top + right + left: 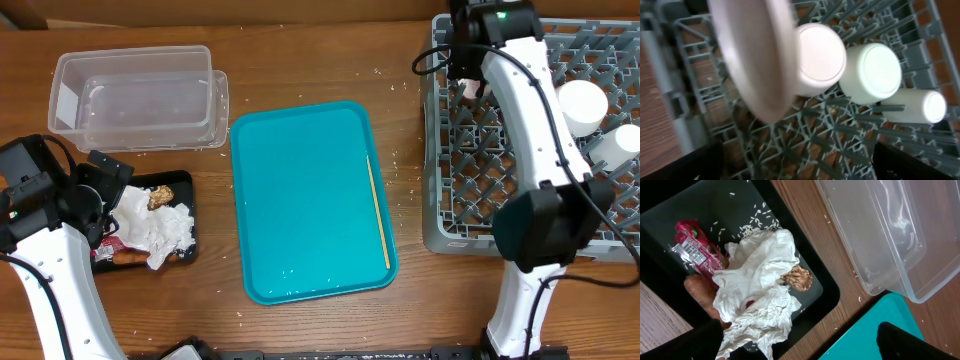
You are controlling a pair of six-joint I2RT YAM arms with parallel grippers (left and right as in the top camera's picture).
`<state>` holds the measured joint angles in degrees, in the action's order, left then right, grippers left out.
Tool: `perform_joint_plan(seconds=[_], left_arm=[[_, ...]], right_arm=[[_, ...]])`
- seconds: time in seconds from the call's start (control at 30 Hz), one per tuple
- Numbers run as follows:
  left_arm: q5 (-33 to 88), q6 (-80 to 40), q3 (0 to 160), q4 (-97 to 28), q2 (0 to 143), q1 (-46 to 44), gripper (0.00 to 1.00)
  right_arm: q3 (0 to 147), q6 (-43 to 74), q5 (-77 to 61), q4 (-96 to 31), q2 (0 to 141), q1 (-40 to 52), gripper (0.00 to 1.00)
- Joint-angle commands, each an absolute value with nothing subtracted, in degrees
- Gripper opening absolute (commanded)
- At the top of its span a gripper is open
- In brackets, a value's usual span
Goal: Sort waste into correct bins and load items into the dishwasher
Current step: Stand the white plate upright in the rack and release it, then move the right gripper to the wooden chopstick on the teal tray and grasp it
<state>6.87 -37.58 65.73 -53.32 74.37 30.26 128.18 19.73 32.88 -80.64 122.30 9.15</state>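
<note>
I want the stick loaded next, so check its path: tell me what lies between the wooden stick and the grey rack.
Nothing visible does. The wooden stick lies on the teal tray at its right edge. Only bare, crumb-dotted table separates it from the grey rack. The right arm stretches over the rack's side nearest the tray.

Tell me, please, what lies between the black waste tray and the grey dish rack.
The teal tray, a thin wooden stick lying on it, as the overhead view shows.
</note>
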Motion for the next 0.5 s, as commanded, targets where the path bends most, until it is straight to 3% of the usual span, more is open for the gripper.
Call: perform_joint_plan(seconds=[0.0,0.23,0.47], left_arm=[[6.9,-38.2,66.7,-53.4,74.4,30.3,1.0],[6.9,-38.2,66.7,-53.3,74.4,30.3,1.0],[6.9,-38.2,66.7,-53.3,74.4,30.3,1.0]], right_arm=[[131.2,20.3,16.8,-82.3,114.5,9.4,1.0],[131.1,11.1,-17.5,-88.6,112.7,9.4,1.0],[125.7,8.3,-19.1,-96.4,112.8,14.9,1.0]])
